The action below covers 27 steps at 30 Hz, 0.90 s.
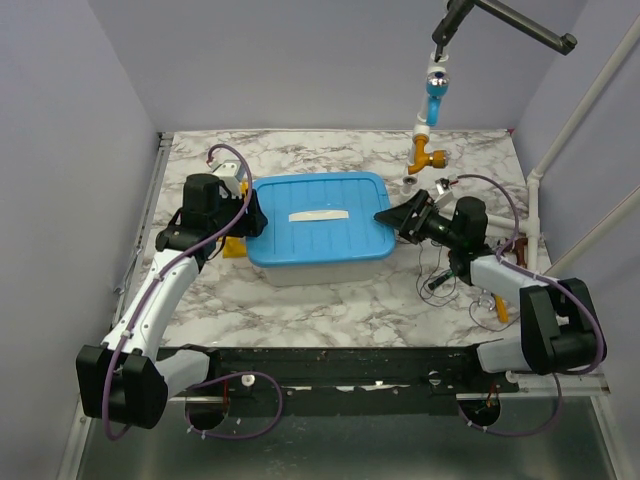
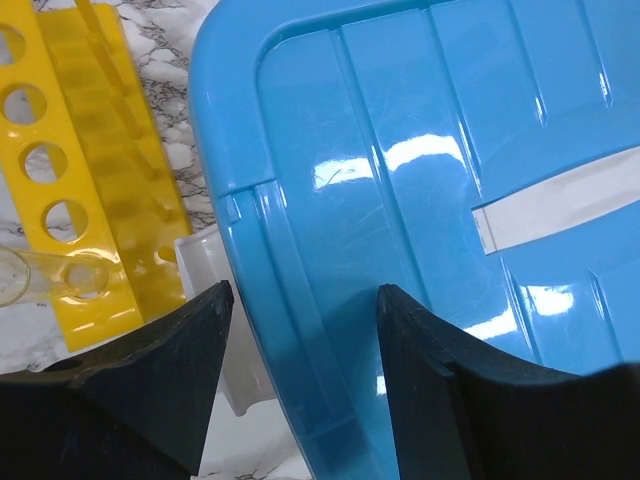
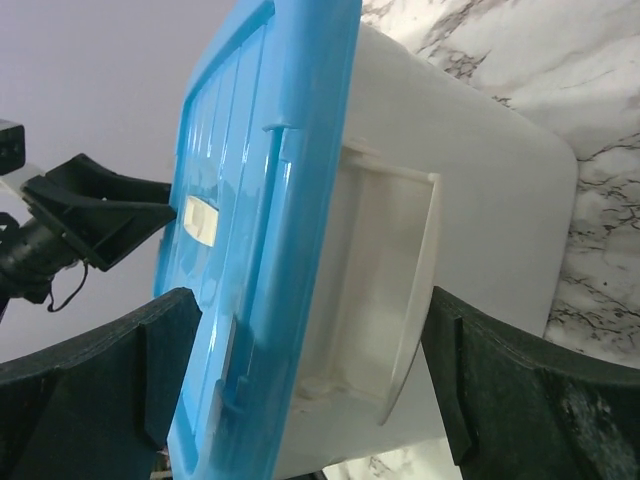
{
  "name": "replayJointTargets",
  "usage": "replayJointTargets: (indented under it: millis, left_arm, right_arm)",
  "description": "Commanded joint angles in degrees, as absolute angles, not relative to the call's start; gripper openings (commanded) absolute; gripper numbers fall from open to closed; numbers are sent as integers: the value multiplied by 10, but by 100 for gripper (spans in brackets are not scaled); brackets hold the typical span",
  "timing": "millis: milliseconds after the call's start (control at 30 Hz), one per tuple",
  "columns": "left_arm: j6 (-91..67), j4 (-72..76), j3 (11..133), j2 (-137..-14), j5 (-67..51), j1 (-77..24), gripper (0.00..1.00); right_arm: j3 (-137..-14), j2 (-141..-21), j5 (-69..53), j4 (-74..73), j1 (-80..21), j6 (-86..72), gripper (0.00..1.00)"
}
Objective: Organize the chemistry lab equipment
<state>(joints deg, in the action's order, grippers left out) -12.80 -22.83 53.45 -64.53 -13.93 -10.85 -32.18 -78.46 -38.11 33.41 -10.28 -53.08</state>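
Note:
A white bin (image 1: 322, 272) with a blue lid (image 1: 300, 240) stands mid-table. My left gripper (image 1: 255, 222) is at the lid's left end. In the left wrist view it (image 2: 305, 290) is open, with one finger over the lid (image 2: 400, 150) and the other outside its rim. My right gripper (image 1: 385, 215) is at the right end. It (image 3: 310, 295) is wide open around the lid's edge (image 3: 260, 150) and the bin's handle (image 3: 400, 260). The yellow holed tube rack (image 2: 110, 150) lies left of the bin with a clear tube (image 2: 20, 275) in it.
Right of the bin, beside my right arm, lie a thin dark cord, a green-and-black tool and an orange-tan stick (image 1: 500, 310). At the back right a stand arm holds a blue and white piece (image 1: 435, 100) above an orange fitting (image 1: 427, 155). White poles run along the right edge.

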Motion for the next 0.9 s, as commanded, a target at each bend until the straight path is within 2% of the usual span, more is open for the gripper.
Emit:
replayJointTargets:
  millis: [0, 100, 233, 433, 733, 867]
  left_arm:
    - [-117, -247, 543, -657, -138, -115, 60]
    - [-116, -248, 544, -660, -141, -118, 60]
    - [-114, -249, 543, -659, -139, -120, 59]
    - [-113, -248, 544, -659, -138, -122, 59]
    - [-113, -248, 545, -662, -139, -127, 59]
    - [-112, -248, 545, -662, -138, -130, 58]
  right_arm:
    - [-316, -822, -434, 422, -104, -556, 96]
    - [-324, -850, -449, 451, -106, -570, 90]
    - [-336, -862, -446, 453, -112, -568, 70]
    - [-349, -828, -398, 358, -123, -512, 52]
    - [-362, -786, -298, 230, -147, -432, 38]
    - [-364, -773, -264, 204, -158, -414, 35]
